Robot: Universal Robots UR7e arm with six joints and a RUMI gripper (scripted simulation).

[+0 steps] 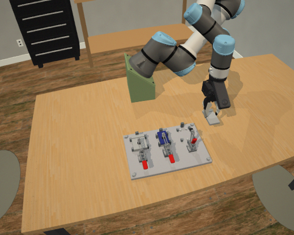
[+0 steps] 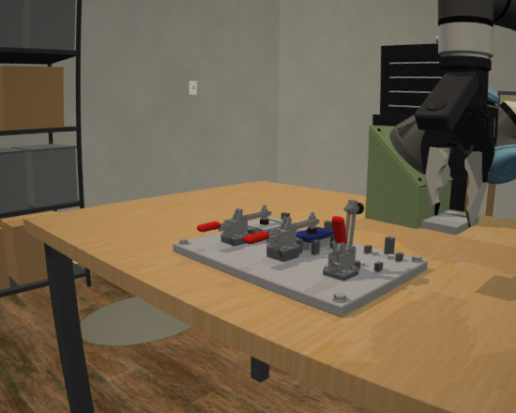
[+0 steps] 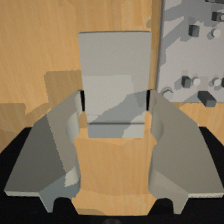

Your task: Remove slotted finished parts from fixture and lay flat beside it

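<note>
Slotted part beneath the claw
The gripper (image 1: 211,112) (image 2: 453,217) (image 3: 115,91), partly open, grips the slotted part (image 1: 213,118) (image 2: 447,222) (image 3: 116,65) by its sides; its long axis runs outward between the fingers.

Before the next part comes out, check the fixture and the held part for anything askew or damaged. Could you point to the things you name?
Nothing stands out: the gray part (image 1: 213,118) (image 2: 447,223) (image 3: 116,65) looks level in the gripper (image 1: 211,113) (image 2: 452,217) (image 3: 115,91), and the blue blank (image 1: 162,139) (image 2: 313,235) sits clamped.
</note>
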